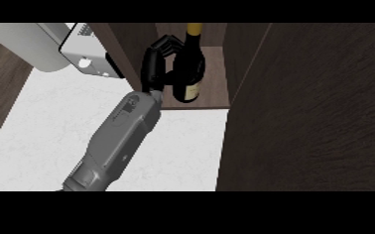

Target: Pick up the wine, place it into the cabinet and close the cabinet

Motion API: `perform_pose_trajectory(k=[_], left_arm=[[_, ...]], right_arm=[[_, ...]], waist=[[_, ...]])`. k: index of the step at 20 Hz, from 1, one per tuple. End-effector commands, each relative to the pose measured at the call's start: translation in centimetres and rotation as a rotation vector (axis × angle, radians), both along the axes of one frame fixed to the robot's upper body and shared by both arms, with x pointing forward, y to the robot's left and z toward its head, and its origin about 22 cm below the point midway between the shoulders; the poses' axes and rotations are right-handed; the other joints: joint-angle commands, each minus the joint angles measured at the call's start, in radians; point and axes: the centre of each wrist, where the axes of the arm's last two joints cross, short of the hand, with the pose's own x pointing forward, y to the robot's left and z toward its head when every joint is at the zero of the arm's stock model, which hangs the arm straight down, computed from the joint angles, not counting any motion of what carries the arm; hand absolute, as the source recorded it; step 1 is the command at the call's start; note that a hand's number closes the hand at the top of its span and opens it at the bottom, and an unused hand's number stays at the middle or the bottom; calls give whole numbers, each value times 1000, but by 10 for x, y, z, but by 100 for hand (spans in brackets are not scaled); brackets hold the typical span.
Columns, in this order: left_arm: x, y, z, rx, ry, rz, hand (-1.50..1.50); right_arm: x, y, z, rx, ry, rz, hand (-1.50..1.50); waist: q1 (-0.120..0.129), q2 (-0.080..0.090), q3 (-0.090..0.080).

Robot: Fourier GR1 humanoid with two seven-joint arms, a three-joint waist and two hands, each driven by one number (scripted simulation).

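Fingers (164,43) of the black left hand (152,69): curled round the dark glass wine bottle with a yellow capsule and pale label (192,59).

Grey forearm (117,139): crosses the white speckled counter (44,144) from the lower edge.

Dark brown wooden cabinet door (307,119): open, filling the right side.

Dark brown wooden cabinet (216,79): bottle upright inside, near the shelf's front edge.

Progress, judged: grasp just closed, pick-up under way; lifting the bottle higher remains.

Unclear: whether the bottle's base rests on the shelf; the bottle's left flank, hidden by the hand; the pale boxy appliance (88,54) at far left, cut off. Right hand unseen.
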Motion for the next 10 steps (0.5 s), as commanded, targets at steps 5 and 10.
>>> perform_pose_trajectory(k=[5,10], left_arm=[[17,6,-15,8,13,28,150],[34,-6,15,77,-88,63,150]], right_arm=[[-18,-2,6,48,-24,48,-150],[-11,1,6,38,-36,37,-150]], waist=[[-14,4,0],[-11,4,0]])
